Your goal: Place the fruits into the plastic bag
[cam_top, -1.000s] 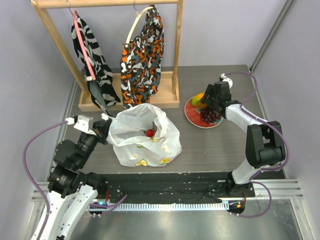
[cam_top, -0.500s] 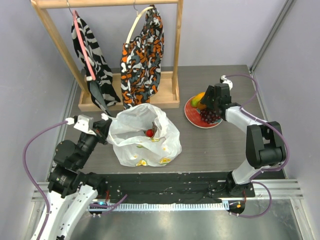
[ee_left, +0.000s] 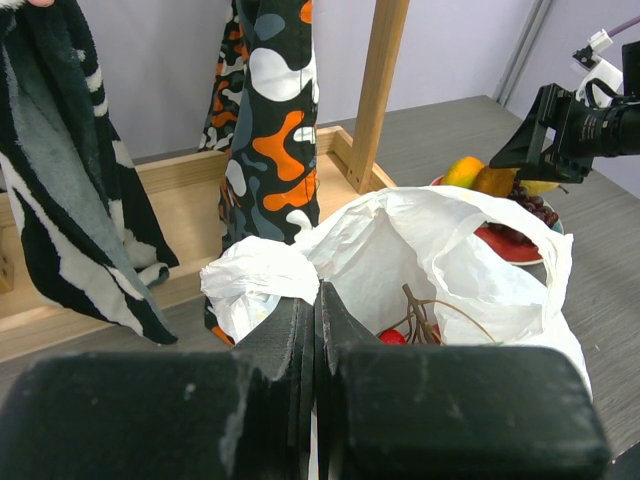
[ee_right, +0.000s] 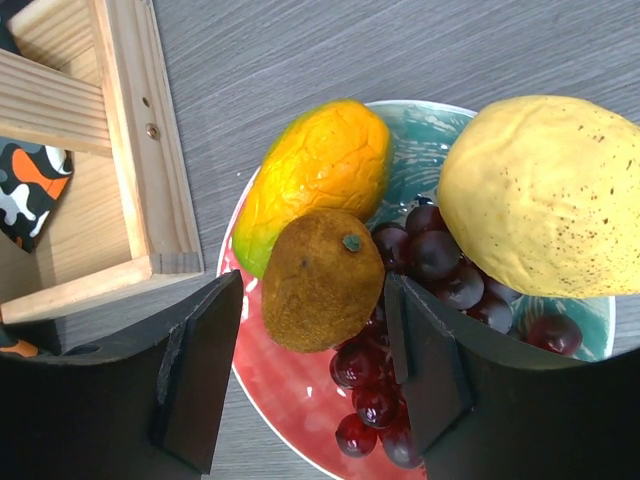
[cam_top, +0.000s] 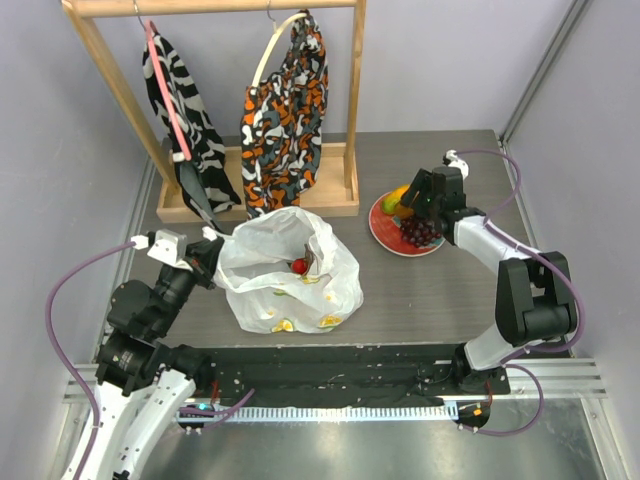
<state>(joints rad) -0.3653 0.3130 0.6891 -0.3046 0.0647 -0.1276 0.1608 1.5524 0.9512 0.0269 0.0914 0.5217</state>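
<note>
- The plastic bag (cam_top: 338, 283) sits open-mouthed on the tabletop (cam_top: 430, 290), left of centre in the top view, just in front of the wooden rack (cam_top: 330, 195).
- The red berries (ee_left: 392, 337) lie inside the bag, their brown stems poking up.
- The left end effector (ee_left: 318, 302) is at the bag's left rim. Its fingers are pressed flat together, and the white plastic seems to be pinched between them.
- The plate (ee_right: 296, 402), red on one side and teal on the other, is right of the bag and apart from it. It holds the mango (ee_right: 320, 168), the lemon (ee_right: 545, 195), the grape bunch (ee_right: 400, 395) and a brown kiwi-like fruit (ee_right: 322, 282).
- The right end effector (ee_right: 315, 300) hangs over the plate with its fingers spread wide, one on each side of the brown fruit, and it grips nothing.
</note>
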